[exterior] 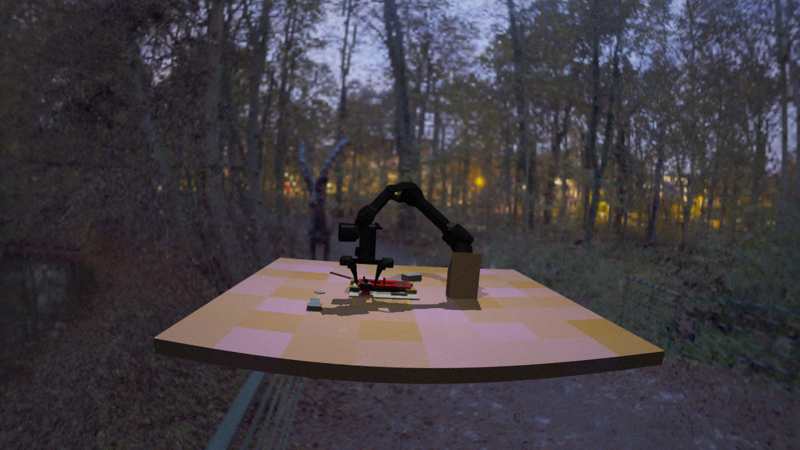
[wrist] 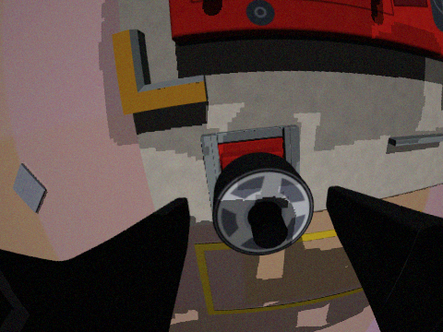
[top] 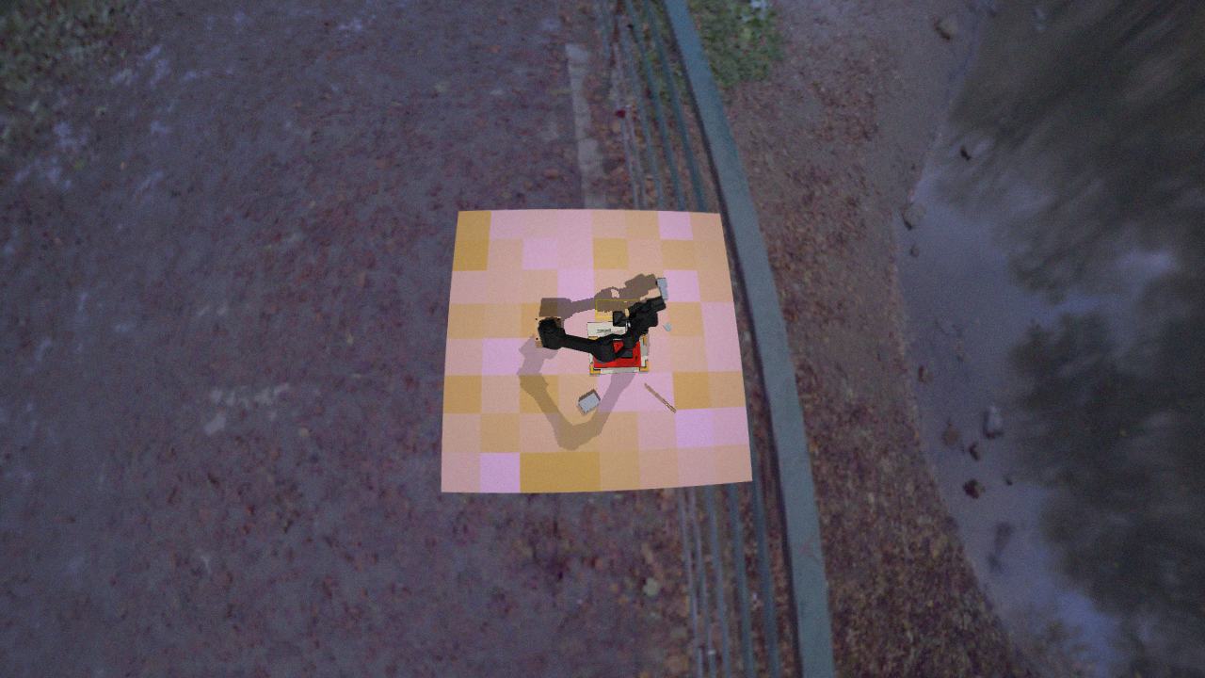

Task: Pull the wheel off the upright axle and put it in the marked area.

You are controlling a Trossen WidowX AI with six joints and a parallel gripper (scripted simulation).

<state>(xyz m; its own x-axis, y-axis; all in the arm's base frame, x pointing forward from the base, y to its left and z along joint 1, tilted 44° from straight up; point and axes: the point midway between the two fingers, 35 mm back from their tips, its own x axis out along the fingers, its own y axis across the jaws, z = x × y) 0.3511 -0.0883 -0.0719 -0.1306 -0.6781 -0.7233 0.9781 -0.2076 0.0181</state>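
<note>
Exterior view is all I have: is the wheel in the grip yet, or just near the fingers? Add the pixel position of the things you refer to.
Observer: Not gripped. In the wrist view the gripper (exterior: pixel 366 281) (wrist: pixel 260 203) is open, with a visible gap between the wheel (wrist: pixel 263 212) and each fingertip.

Operator: Still on the axle? It's a dark blob from here.

Observer: Yes, the dark axle (wrist: pixel 269 226) pokes up through the wheel's hub.

Operator: And the marked area, anything on it?

Observer: No wheel in it. The wrist view shows part of its yellow outline (wrist: pixel 204 281) just beyond the pale board's (wrist: pixel 173 180) edge, with shadow across it.
</note>
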